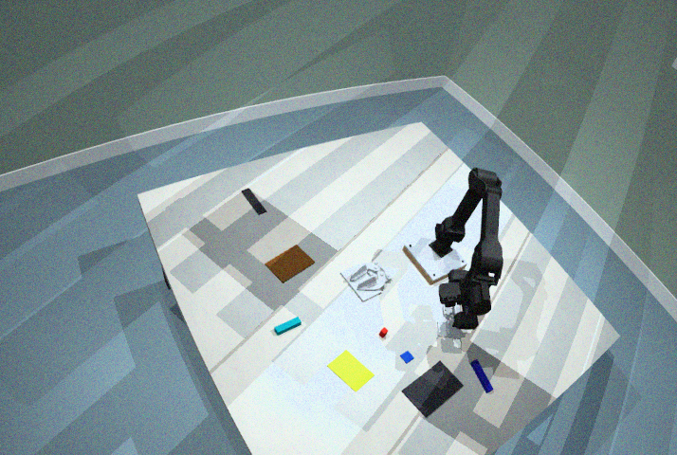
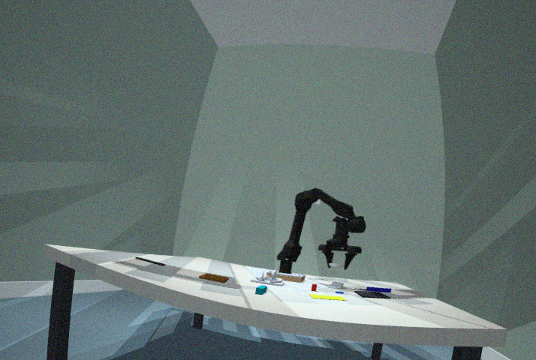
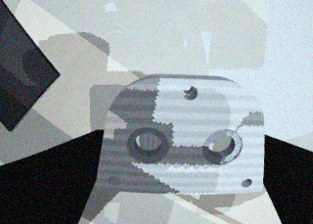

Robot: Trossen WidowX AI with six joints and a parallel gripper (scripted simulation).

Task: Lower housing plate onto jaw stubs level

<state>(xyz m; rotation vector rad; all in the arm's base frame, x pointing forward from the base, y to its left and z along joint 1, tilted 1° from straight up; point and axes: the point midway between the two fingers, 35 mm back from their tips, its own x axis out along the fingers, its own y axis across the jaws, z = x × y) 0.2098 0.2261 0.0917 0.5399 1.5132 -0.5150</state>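
The grey-white housing plate point(image 3: 191, 121) point(image 2: 333, 265) has two large ringed holes and smaller holes. My gripper point(image 3: 180, 141) point(image 2: 338, 266) is shut on its two side edges, one black finger on each side, and holds it above the table. The jaw assembly, a pale square base point(image 1: 351, 277) with two upright grey jaws point(image 1: 369, 279) point(image 2: 269, 277) on it, stands apart from the gripper, left of it in the top and exterior views. The pins and stubs are too small to tell. A small pale block point(image 2: 337, 284) stands on the table under the gripper.
A red block point(image 1: 383, 332) point(image 2: 314, 287), blue square point(image 1: 406, 356), yellow sheet point(image 1: 351, 370), black tile point(image 1: 432, 389), dark blue bar point(image 1: 482, 375) and teal block point(image 1: 287, 325) lie around. A brown tile point(image 1: 290, 263) and black strip point(image 1: 254, 201) lie beyond the jaws.
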